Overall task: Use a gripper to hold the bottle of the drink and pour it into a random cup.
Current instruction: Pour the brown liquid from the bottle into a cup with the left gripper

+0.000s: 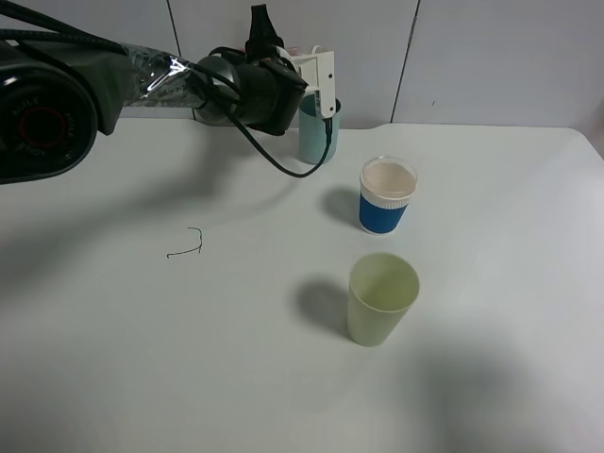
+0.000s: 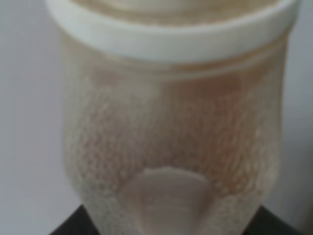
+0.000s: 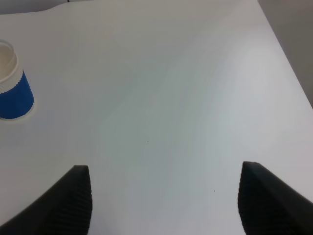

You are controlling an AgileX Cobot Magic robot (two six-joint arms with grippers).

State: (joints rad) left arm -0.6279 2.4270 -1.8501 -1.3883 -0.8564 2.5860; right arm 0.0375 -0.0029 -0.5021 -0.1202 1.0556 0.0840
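Bottle [image 2: 171, 137], close and blurred, carries brownish drink [image 2: 195, 98] and is clamped in the left hand [image 1: 283, 90] at the teal cup [image 1: 316, 142] rim. Right hand [image 3: 164, 200] hangs spread apart over the counter [image 3: 171, 98].

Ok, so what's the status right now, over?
Left hand shut on bottle, up at teal cup. Right hand open over table. Blue cup, yellow cup not in the way.

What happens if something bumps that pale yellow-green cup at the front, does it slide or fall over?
The pale yellow-green cup looks empty and thin-walled, so probably light and easily shifted. Its base is narrower than its rim, so a push near the top would likely tip it.
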